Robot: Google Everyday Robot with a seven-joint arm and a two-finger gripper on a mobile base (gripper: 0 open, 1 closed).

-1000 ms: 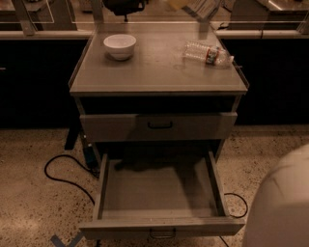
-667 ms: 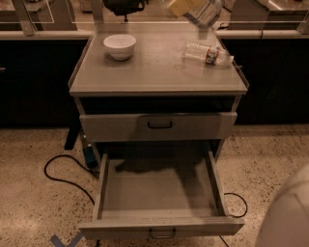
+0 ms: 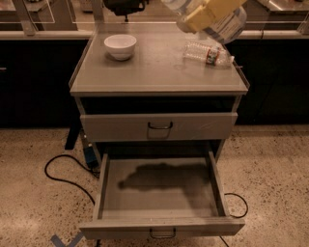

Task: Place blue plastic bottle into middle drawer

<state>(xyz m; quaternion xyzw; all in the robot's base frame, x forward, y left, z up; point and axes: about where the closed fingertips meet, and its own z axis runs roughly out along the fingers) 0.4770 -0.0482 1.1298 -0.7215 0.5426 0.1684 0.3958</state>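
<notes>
The blue plastic bottle [image 3: 230,27] hangs in the air above the back right corner of the worktop [image 3: 159,72], tilted, cap end up and away. The gripper [image 3: 212,14] is up there with it at the top of the view, its yellowish fingers [image 3: 205,17] closed across the bottle's body, so the jaws look clamped on it and carrying its whole weight.

First worry: that is a big smooth bottle held at a slant, and any swing could let it slide through the pads.

Right beneath it, near the right edge, the slim red-label bottle [image 3: 207,53] lies on its side. A low pass forward would clip it and send it rolling off. The white bowl [image 3: 119,46], toward the back left corner, is well apart and safe.

The target, the middle drawer [image 3: 159,190], stands pulled out below the front edge, tray bare. To get there the arm must clear the front edge and the closed upper drawer [image 3: 159,126] with its handle; cutting in early risks a knock. The tray is shallow with a low front panel, so a release from height could bounce the bottle out onto the floor.
</notes>
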